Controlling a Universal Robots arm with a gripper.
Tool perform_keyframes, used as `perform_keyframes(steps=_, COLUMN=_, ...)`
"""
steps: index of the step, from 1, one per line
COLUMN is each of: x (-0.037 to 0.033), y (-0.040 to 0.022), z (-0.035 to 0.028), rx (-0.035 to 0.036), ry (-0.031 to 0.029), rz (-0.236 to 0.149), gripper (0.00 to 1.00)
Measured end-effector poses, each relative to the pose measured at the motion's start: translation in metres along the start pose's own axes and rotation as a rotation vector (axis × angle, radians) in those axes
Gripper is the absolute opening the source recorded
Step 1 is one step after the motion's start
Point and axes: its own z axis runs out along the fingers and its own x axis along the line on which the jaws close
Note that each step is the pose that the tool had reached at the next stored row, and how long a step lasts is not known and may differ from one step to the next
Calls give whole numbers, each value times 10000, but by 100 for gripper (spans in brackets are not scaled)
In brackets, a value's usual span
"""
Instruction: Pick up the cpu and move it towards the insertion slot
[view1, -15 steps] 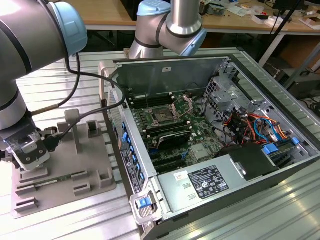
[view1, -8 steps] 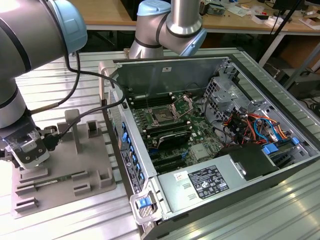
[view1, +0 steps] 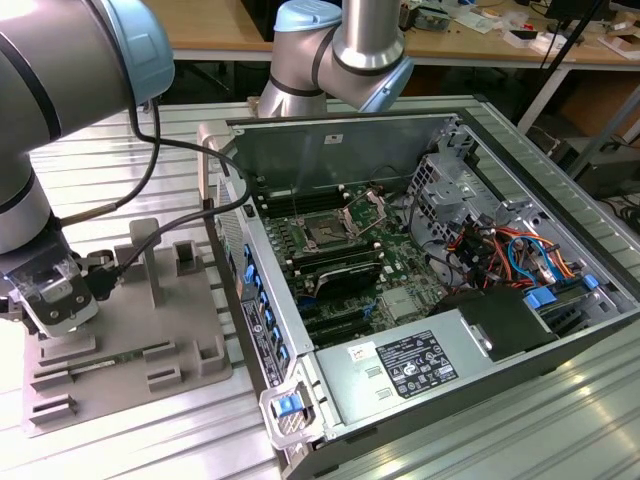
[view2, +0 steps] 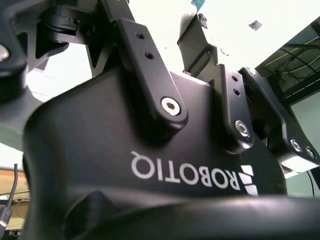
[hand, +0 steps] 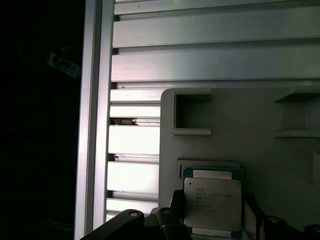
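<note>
Silvery metal capped the cpu (hand: 212, 202), a light, stiff, thin chip, fragile underneath by my judgement and best gripped by two opposite edges, kept level. It lay in a shallow seat of the grey tray (view1: 130, 325), lower left in the exterior view, with the tool (view1: 58, 300) low over it, whether clamped I could not tell; the insertion slot (view1: 325, 232) sat well apart at mid-frame.

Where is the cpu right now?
In the first wrist view the cpu lies on the grey tray, right by the gripper; that tray lies at the exterior view's left, beside the open computer case.
</note>
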Motion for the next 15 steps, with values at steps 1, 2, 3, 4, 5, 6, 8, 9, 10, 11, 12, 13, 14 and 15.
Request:
perform_keyframes(steps=1, x=0, y=0, z=-1, rx=0, ry=1, rz=0, gripper=55)
perform_keyframes(steps=2, x=0, y=0, z=-3, rx=0, ry=0, rz=-1, gripper=55)
perform_keyframes(steps=3, x=0, y=0, z=-4, rx=0, ry=0, rz=0, gripper=55)
perform_keyframes(steps=4, x=0, y=0, z=-6, rx=1, ry=1, rz=0, gripper=55)
perform_keyframes(steps=5, x=0, y=1, z=-9, rx=0, ry=1, rz=0, gripper=55)
perform_keyframes(steps=6, x=0, y=1, z=-11, rx=0, ry=1, rz=0, gripper=55)
perform_keyframes(steps=8, x=0, y=1, z=-15, rx=1, ry=1, rz=0, gripper=55)
perform_keyframes(steps=9, x=0, y=1, z=-17, rx=0, ry=0, rz=0, gripper=55)
perform_keyframes(steps=10, x=0, y=1, z=-20, rx=0, ry=1, rz=0, gripper=55)
perform_keyframes(steps=11, x=0, y=1, z=-22, rx=1, ry=1, rz=0, gripper=55)
perform_keyframes(steps=12, x=0, y=1, z=-24, rx=1, ry=2, rz=0, gripper=55)
perform_keyframes(steps=13, x=0, y=1, z=-25, rx=1, ry=0, rz=0, gripper=55)
perform_keyframes(steps=14, x=0, y=3, z=-44, rx=1, ry=2, rz=0, gripper=55)
perform_keyframes(steps=15, x=0, y=4, z=-67, rx=0, ry=0, rz=0, gripper=55)
